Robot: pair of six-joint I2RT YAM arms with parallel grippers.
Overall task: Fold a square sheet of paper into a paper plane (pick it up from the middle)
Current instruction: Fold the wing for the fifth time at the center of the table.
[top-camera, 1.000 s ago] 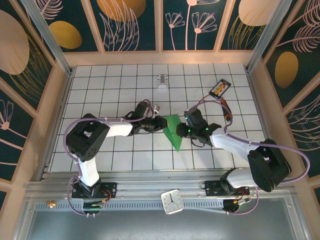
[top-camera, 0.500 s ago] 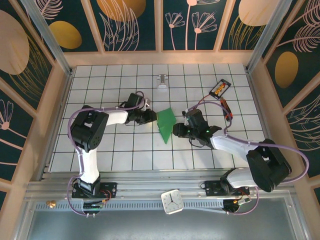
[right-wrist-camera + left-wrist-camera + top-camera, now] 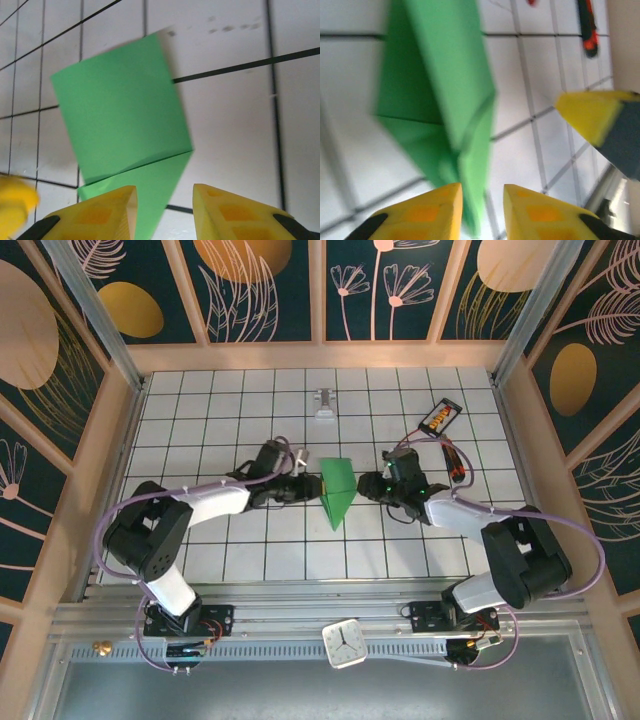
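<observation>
The green paper (image 3: 335,490) is folded into a pointed dart shape with its tip toward the near edge, lying mid-table. My left gripper (image 3: 308,488) is at its left side and my right gripper (image 3: 366,485) at its right side. In the left wrist view the paper (image 3: 445,100) is blurred, and its edge dips into the gap of the open left gripper (image 3: 482,210), close to the left finger. In the right wrist view the paper (image 3: 120,110) shows a folded flap over a lower layer, whose corner reaches between the fingers of the open right gripper (image 3: 164,210).
A red-handled screwdriver (image 3: 455,462) and an orange-black device (image 3: 441,417) lie at the back right. A small metal clip (image 3: 324,405) sits behind the paper. A white clock (image 3: 347,643) rests on the front rail. Wooden walls fence the tiled table (image 3: 220,420).
The paper has shifted up the table and turned more upright, tip toward the near edge. Both grippers followed it; the right one now sits slightly farther back.
</observation>
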